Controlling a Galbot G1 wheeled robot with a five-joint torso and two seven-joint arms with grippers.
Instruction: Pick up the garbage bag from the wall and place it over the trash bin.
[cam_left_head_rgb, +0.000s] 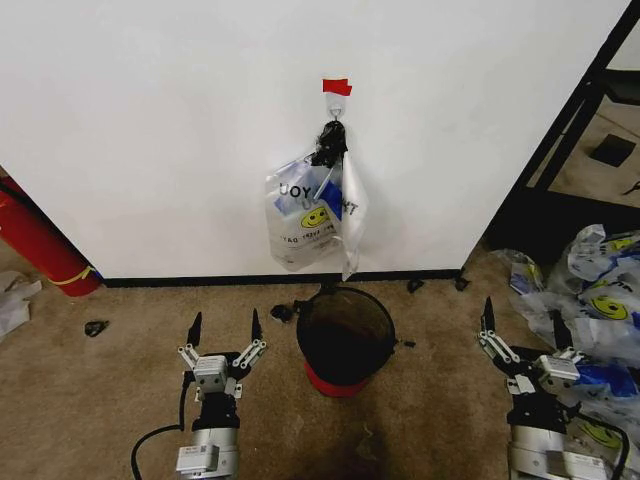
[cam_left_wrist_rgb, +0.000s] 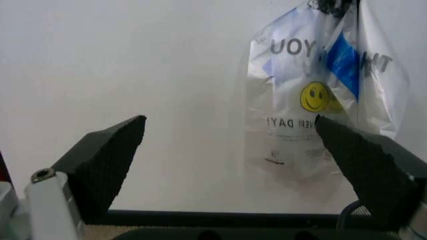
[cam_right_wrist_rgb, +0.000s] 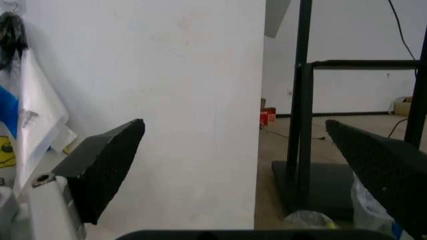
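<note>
Left pincer (cam_left_head_rgb: 224, 328), your nearer one, sits jaws wide and empty left of the trash bin (cam_left_head_rgb: 345, 335), with the garbage bag (cam_left_head_rgb: 315, 215) hanging lengthwise on the wall (cam_left_head_rgb: 150, 120) above that bin, right pincer (cam_left_head_rgb: 520, 325) likewise wide.

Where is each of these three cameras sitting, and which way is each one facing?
Head view: up on the head, facing forward and down at the wall, the garbage bag and the trash bin; left gripper and right gripper show, both open.
Left wrist view: on the left wrist, facing the wall between its fingers.
Right wrist view: on the right wrist, facing the wall's edge and a black rack.
Shared: both wrist views catch the bag.
</note>
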